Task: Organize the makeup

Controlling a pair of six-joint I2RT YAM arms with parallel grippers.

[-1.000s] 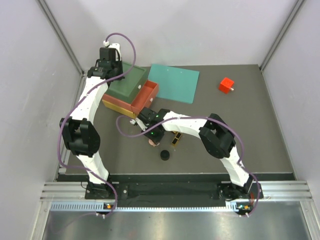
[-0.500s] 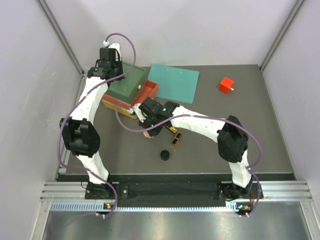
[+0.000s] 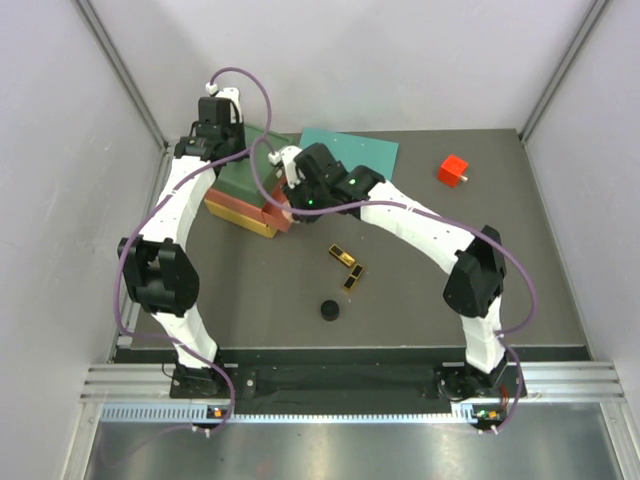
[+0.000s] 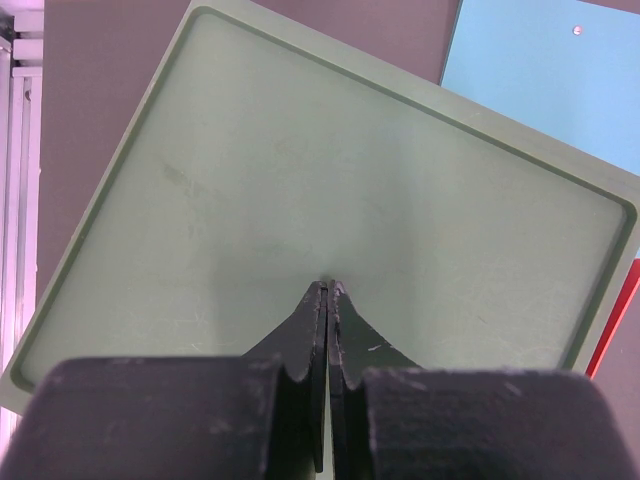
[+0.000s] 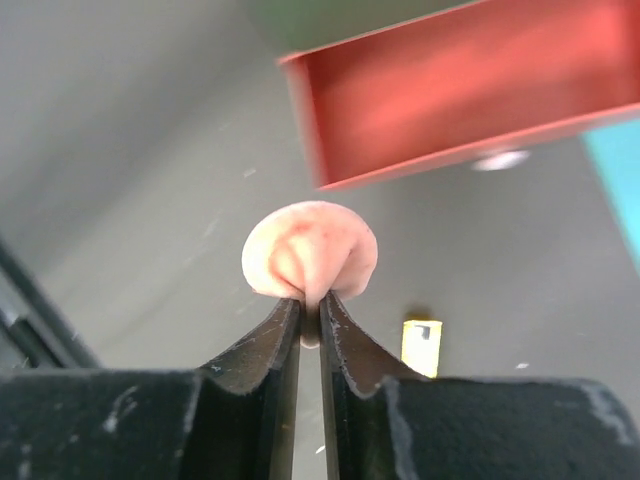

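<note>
Where the overhead camera looks down, a black-and-gold case lies on the counter just beside a second case, with a black jar near them; the right arm reaches to a green-topped box. Left wrist camera: left hand clenched on nothing, tips at the green lid. Right wrist camera: right hand grasping a pink disc by its edge, above the counter, just short of an open red drawer.
</note>
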